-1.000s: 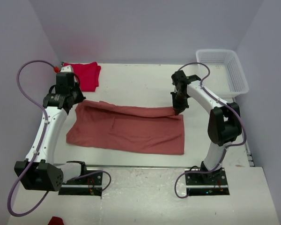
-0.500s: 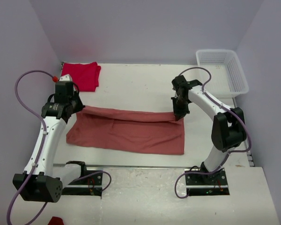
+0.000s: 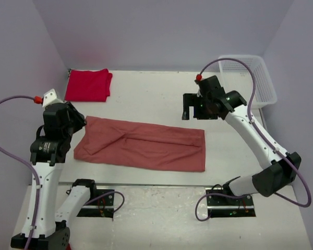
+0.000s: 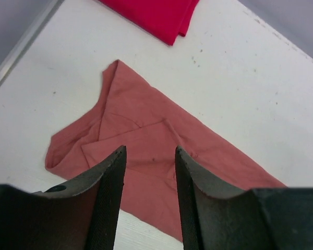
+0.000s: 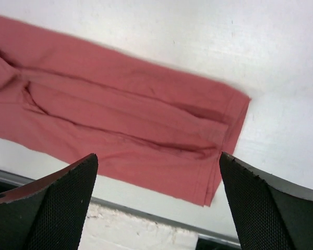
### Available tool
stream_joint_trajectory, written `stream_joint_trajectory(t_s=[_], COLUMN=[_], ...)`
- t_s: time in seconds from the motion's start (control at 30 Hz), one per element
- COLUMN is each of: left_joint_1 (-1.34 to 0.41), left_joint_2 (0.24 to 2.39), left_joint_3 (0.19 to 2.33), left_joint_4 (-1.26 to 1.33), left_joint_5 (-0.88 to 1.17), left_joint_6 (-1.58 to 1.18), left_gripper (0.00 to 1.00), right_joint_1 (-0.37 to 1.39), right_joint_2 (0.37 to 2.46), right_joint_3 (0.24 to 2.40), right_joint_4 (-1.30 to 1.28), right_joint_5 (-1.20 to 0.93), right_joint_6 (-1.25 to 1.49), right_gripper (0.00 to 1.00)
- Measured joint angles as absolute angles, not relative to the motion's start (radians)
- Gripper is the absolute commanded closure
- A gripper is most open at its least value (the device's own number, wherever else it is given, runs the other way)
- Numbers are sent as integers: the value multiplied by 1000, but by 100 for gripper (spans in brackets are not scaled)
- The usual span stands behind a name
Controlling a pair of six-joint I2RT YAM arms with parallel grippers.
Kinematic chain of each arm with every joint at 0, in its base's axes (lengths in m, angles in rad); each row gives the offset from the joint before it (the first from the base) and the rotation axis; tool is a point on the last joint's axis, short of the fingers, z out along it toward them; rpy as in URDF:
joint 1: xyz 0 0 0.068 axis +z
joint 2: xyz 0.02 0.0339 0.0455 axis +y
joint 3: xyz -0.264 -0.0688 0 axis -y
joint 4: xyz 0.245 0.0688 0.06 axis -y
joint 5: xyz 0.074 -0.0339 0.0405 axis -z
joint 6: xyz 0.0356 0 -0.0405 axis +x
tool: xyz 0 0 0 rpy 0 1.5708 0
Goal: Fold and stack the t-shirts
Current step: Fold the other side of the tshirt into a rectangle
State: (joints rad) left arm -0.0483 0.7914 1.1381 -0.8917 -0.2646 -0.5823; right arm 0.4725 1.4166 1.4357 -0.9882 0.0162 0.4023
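Salmon t-shirt (image 3: 146, 146) folded flat, red t-shirt (image 3: 87, 85) apart

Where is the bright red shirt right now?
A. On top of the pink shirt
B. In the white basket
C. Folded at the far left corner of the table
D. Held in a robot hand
C: the red shirt lies folded flat at the far left corner of the table, apart from the pink shirt spread out nearer the robot.

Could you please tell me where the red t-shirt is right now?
In the top view, the red t-shirt lies folded in the far left corner, beyond the salmon-pink t-shirt.
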Motion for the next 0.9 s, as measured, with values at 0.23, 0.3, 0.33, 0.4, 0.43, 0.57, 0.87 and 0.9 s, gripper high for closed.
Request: stream_joint_trajectory(t_s=[0.23, 0.3, 0.33, 0.4, 0.43, 0.57, 0.87, 0.9], left_joint_1=[-49, -49, -49, -50, -52, -56, -75, -75], left_joint_2=[1074, 1140, 1153, 1156, 1156, 1170, 1252, 1262], left_joint_3=[1147, 1137, 1129, 1124, 1124, 1116, 1004, 998], left_joint_4=[-815, -795, -789, -786, -781, -760, -749, -750], left_joint_5=[-127, -87, -68, -36, -25, 14, 49, 46], left_joint_6=[-527, -509, -498, -476, -467, -437, -423, -424], left_gripper=[73, 77, 85, 98, 100, 100, 100, 100], right_joint_1=[469, 467, 466, 463, 463, 459, 458, 458], right_joint_2=[1627, 1673, 1688, 1705, 1712, 1759, 1763, 1767], right_joint_3=[1583, 1567, 1557, 1549, 1550, 1560, 1465, 1469], right_joint_4=[-939, -938, -940, -953, -959, -979, -943, -952], right_joint_5=[11, 18, 27, 35, 35, 19, -35, -23], right_joint_6=[411, 421, 426, 428, 427, 424, 416, 420], right_gripper=[100, 100, 100, 100, 100, 52, 27, 30])
